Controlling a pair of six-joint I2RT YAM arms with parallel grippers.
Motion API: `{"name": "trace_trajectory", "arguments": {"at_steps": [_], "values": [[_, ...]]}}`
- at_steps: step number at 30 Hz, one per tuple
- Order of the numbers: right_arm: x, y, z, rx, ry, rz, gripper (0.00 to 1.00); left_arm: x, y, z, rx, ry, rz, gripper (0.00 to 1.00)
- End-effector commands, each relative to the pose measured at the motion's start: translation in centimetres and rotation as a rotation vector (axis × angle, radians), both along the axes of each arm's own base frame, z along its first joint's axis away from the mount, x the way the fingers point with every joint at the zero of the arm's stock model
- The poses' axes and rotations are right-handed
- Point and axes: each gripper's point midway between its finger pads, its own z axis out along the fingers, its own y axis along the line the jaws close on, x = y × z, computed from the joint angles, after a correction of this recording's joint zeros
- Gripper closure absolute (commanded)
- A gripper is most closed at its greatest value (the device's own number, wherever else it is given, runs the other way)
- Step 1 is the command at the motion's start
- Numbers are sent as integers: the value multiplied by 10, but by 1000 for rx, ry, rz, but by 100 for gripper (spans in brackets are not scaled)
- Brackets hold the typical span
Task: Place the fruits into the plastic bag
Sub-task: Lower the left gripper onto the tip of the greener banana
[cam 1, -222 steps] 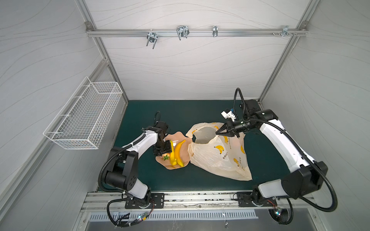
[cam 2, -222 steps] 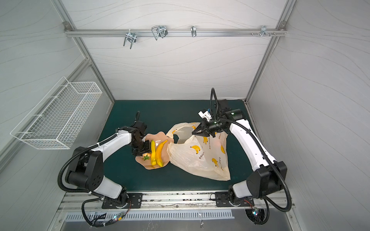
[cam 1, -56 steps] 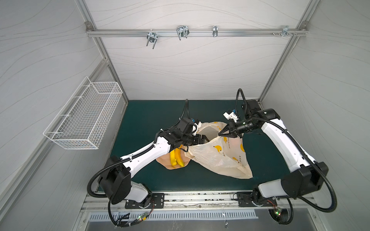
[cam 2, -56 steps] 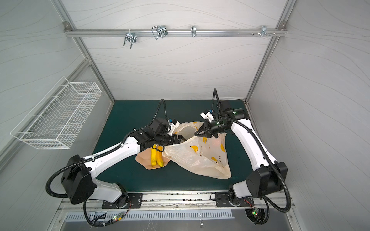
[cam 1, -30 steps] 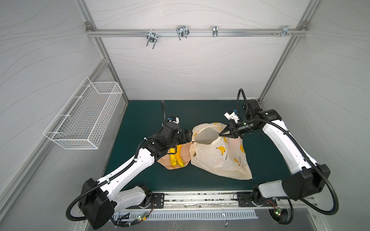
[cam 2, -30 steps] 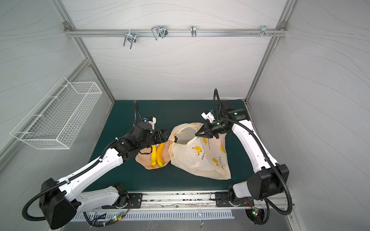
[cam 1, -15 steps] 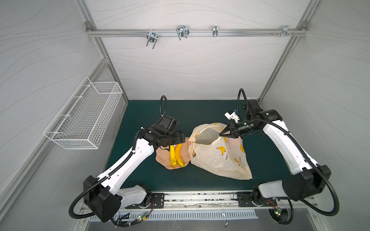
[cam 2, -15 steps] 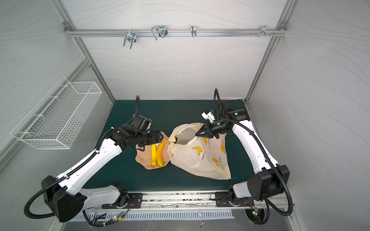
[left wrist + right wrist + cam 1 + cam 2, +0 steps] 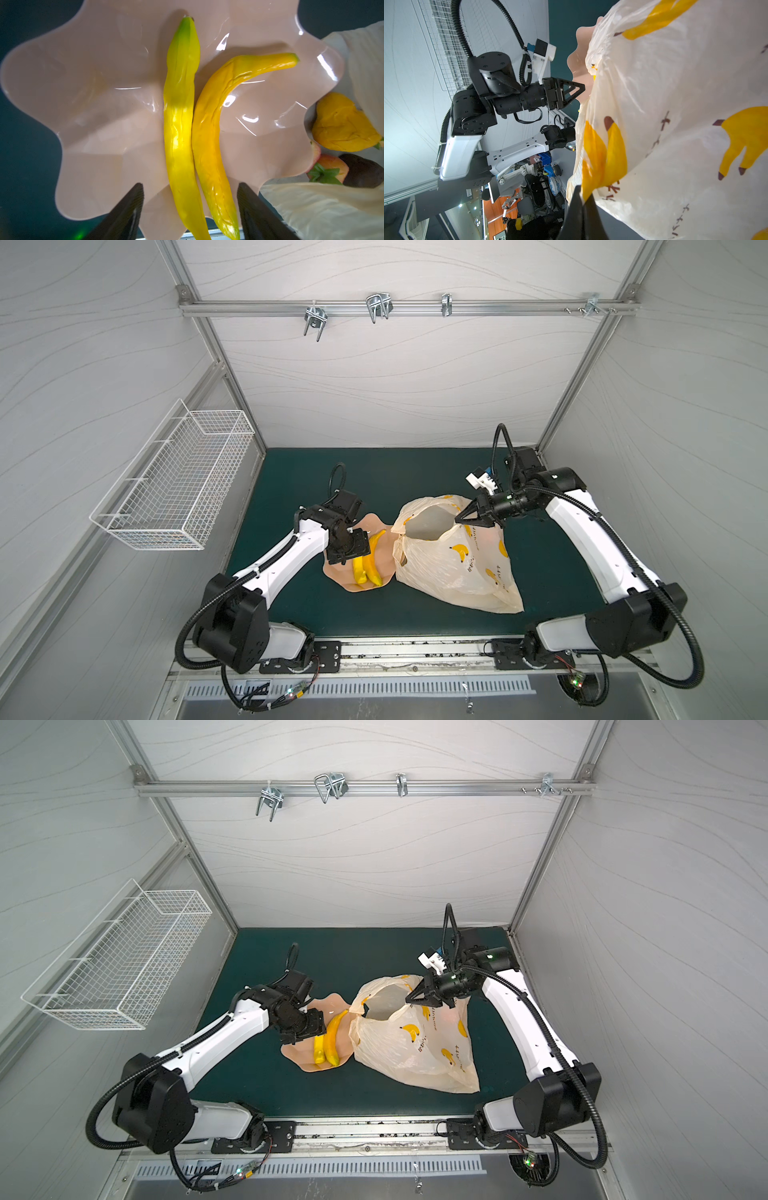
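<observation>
Hovering with left jaws spread wide over two bananas lying twelve-to-six on the pink plate; pinching the plastic bag open with closed right jaws, three o'clock of the plate.

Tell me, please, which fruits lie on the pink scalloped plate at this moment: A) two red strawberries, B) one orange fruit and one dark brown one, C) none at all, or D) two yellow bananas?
D: the left wrist view shows two yellow bananas lying side by side along the middle of the pink plate, with no other fruit on it.
</observation>
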Motion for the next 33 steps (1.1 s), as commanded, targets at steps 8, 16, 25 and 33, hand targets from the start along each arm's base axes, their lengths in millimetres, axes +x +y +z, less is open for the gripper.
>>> {"name": "trace_trajectory", "arguments": {"at_steps": [8,16,25,33], "values": [[-6,-5,0,-16,1,-6,100,20,7,-26,64,15,-30,34],[-3,-6,-1,-18,5,-9,100,20,10,-44,87,51,-27,37],[-2,-7,-2,-21,6,-13,100,23,12,-50,100,53,-24,40],[1,-8,-3,-23,7,-19,100,20,16,-60,112,78,-31,41]]}}
